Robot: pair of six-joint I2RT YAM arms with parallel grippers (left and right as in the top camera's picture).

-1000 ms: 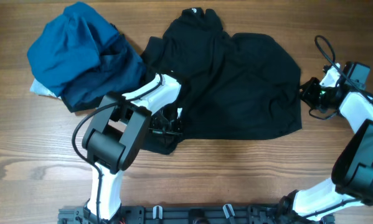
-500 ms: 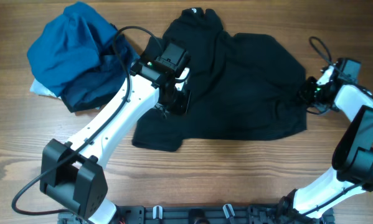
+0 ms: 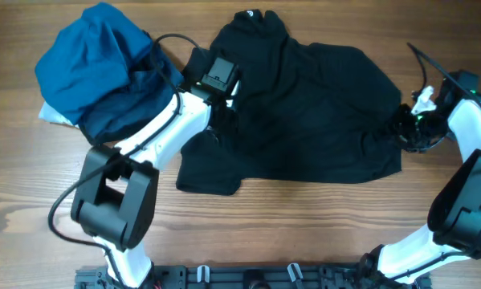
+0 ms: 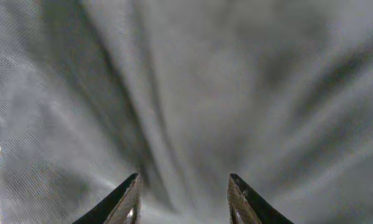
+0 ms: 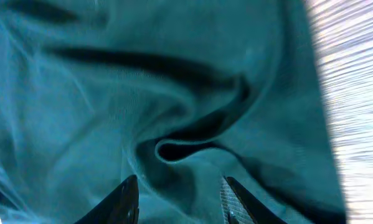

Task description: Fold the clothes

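Observation:
One black shirt (image 3: 312, 120) is spread rumpled on the wooden table with its collar and white tag (image 3: 250, 14) at the far edge. My left gripper (image 3: 226, 119) hovers over the shirt's left part; in the left wrist view its jaws (image 4: 183, 200) stand open above wrinkled cloth (image 4: 192, 93), holding nothing. My right gripper (image 3: 402, 128) is at the shirt's right edge. In the right wrist view it (image 5: 180, 200) stands open, with a raised fold of fabric (image 5: 192, 143) just beyond the fingertips and nothing pinched.
A bright-blue and navy bundle of garments (image 3: 103, 68) lies at the far left, touching the shirt's left side, with a bit of white (image 3: 51, 116) under it. Bare wood (image 3: 304, 225) runs along the front; table shows past the right hem (image 5: 354, 93).
The left arm swung from the shirt's front-left corner up onto its left part and opened. The right gripper opened at the right edge, which now lies slightly further right.

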